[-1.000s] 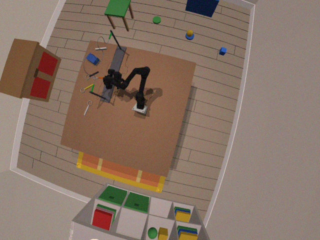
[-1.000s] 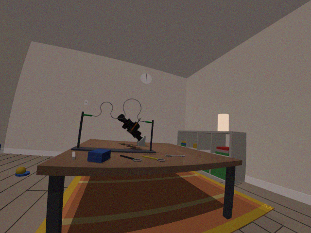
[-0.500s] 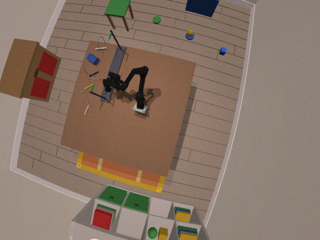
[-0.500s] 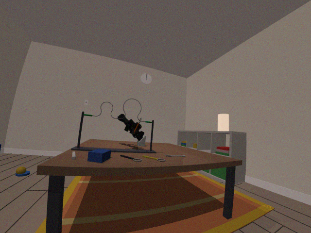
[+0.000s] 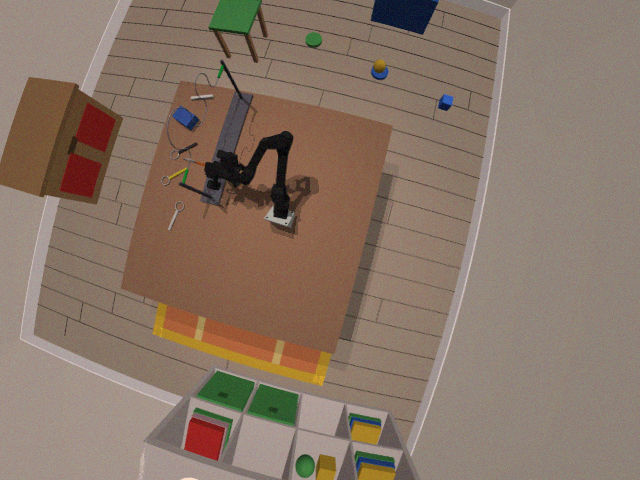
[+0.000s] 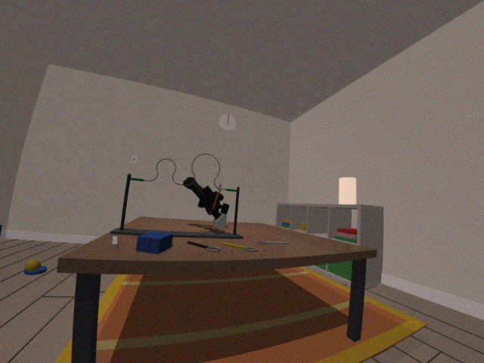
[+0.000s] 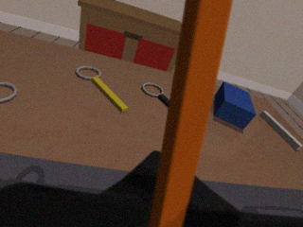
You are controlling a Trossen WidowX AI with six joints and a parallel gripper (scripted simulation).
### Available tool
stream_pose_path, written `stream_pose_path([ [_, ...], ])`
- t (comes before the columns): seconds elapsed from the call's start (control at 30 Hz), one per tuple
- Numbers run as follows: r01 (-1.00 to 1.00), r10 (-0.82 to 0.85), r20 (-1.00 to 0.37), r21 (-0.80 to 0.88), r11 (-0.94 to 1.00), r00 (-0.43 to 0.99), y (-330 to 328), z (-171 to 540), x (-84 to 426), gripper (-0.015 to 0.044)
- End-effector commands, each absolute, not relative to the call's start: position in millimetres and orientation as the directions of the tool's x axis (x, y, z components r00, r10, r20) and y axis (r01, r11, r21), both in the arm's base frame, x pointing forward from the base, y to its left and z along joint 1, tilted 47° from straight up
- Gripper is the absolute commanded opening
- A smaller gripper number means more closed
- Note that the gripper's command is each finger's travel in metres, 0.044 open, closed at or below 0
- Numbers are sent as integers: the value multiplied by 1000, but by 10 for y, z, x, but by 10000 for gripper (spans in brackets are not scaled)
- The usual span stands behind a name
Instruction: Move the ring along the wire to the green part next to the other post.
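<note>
My gripper [image 5: 205, 165] [image 6: 214, 206] [image 7: 160, 158] is shut on the orange handle [image 5: 199, 163] [image 6: 216, 200] [image 7: 195, 90]. In the exterior view the handle slants up to the ring [image 6: 220, 188], seen nearly edge-on at the low end of the thin grey wire [image 6: 205, 154], just left of the green part [image 6: 231, 190] at the right post [image 6: 236, 212]. The wire appears to pass through the ring; whether they touch cannot be told. The other green part [image 5: 221, 70] [image 6: 136, 179] is at the left post [image 5: 231, 80] [image 6: 125, 203]. The ring is out of the wrist view.
On the table beyond the grey base [image 5: 232, 124] [image 6: 175, 234] lie a blue box [image 5: 185, 117] [image 6: 153, 242] [image 7: 233, 106], a white bar [image 5: 202, 97] [image 7: 280, 130] and rings with black [image 5: 188, 149], yellow [image 5: 178, 174] [image 7: 110, 95] and white [image 5: 173, 219] handles.
</note>
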State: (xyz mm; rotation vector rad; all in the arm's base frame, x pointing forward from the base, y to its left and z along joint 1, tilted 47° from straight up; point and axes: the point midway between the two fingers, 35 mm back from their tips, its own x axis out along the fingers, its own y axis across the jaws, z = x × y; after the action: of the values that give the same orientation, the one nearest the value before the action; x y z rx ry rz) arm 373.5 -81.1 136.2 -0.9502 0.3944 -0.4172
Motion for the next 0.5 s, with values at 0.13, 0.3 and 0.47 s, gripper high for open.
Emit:
stream_pose_path([
  [0.13, 168, -496, -180, -799, 577, 850, -700, 1194, 3733, -150],
  [0.3, 171, -491, -191, -782, 600, 850, -644, 1130, 3738, -150],
  [0.47, 173, -488, -197, -772, 612, 851, -597, 1079, 3743, -150],
])
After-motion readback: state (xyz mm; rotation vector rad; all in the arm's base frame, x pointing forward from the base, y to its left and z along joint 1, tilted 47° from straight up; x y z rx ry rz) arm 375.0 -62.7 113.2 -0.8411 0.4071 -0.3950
